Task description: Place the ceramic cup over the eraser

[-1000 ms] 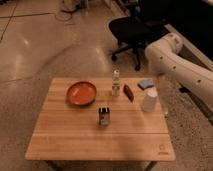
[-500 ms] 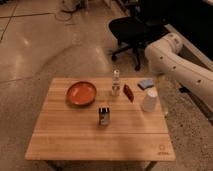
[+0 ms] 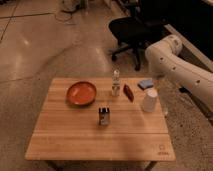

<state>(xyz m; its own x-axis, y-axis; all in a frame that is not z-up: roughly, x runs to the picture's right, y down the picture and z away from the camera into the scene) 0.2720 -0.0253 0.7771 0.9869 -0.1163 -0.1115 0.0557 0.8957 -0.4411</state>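
The white ceramic cup (image 3: 149, 100) stands upside down, wide end on the wood, on the right side of the wooden table (image 3: 75, 140). The eraser (image 3: 104, 116), a small upright block with a black top and a whitish lower part, stands near the table's middle, left of and a little nearer than the cup. They are clearly apart. My gripper is in view. My white arm (image 3: 180, 67) shows, reaching in from the right edge above and behind the table's right side.
An orange bowl (image 3: 81, 93) sits at the back left. A slim pale bottle (image 3: 116, 83), a dark red flat piece (image 3: 128, 92) and a light blue pad (image 3: 145, 84) lie at the back near the cup. A black office chair (image 3: 131, 30) stands behind the table.
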